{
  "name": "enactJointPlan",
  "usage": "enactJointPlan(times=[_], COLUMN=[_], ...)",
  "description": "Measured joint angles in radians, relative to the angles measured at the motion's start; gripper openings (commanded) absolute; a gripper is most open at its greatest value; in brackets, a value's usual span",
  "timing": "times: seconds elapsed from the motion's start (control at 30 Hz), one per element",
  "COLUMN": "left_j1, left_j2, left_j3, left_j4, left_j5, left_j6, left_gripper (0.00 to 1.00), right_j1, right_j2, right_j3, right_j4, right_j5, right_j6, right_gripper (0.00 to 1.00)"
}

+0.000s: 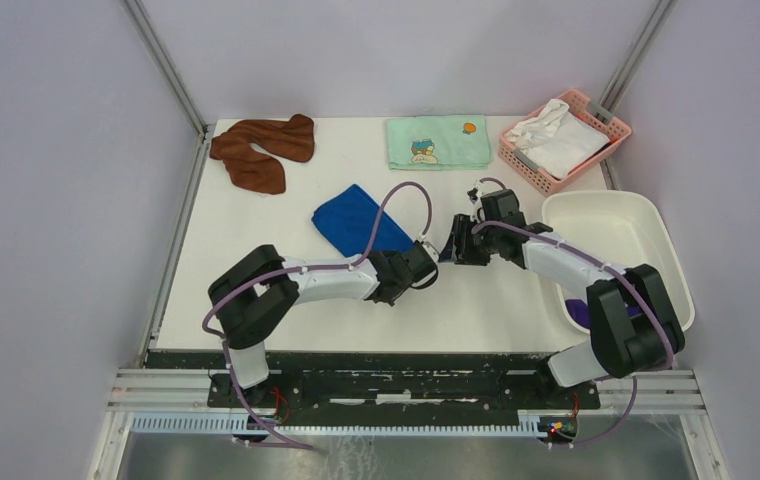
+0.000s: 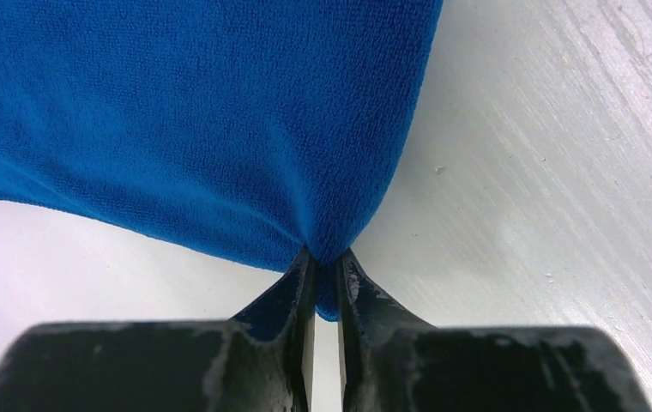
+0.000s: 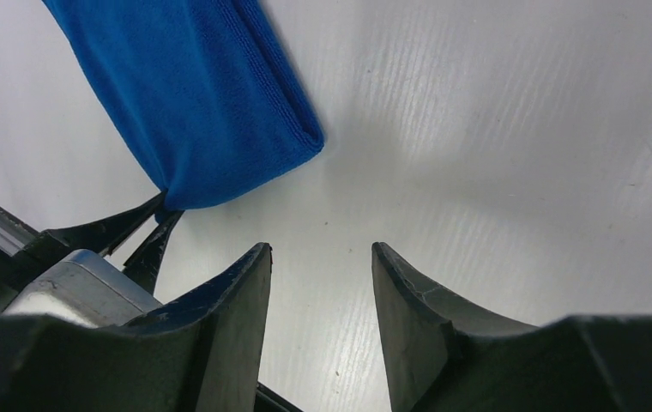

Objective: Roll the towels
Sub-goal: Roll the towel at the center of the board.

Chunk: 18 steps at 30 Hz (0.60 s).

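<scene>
so the folded royal blue terry towel (image 1: 351,222) lies on the white table (image 1: 496,300) just ahead of the left gripper (image 2: 325,262), its near corner pinched between those fingers; it's ahead-left of the right gripper (image 3: 321,249), whose fingers sit spread apart; the crumpled rust-brown terry towel (image 1: 261,150) is far beyond both

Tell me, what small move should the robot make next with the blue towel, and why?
Probably the right end effector, open and empty, should slide to the free corner of the blue towel and close. The left end effector pinches one corner, so rolling likely needs both held.
</scene>
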Motion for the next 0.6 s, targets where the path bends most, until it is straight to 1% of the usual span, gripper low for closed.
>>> enactJointPlan(times=[0.1,0.23,0.37,0.53,0.6], left_j1=[0.009,0.046,0.101,0.164,0.179], left_j2=[-0.005,-0.024,-0.049,-0.072,-0.076], left_j3=[0.0,0.0,-0.008,-0.037,-0.045], left_j4=[0.005,0.024,0.054,0.093,0.102], left_j5=[0.034,0.143,0.29,0.418,0.447], left_j6=[0.0,-0.002,-0.022,-0.058,-0.071], left_gripper=[0.14,0.13,0.12,0.12,0.12], right_j1=[0.0,0.001,0.013,0.045,0.058], right_j2=[0.008,0.025,0.06,0.121,0.147], right_j3=[0.0,-0.002,-0.024,-0.067,-0.077], right_j4=[0.018,0.063,0.134,0.246,0.286], right_j5=[-0.016,-0.037,-0.046,-0.057,-0.061], right_j6=[0.034,0.099,0.194,0.34,0.385], right_gripper=[0.56,0.59,0.61,0.63,0.64])
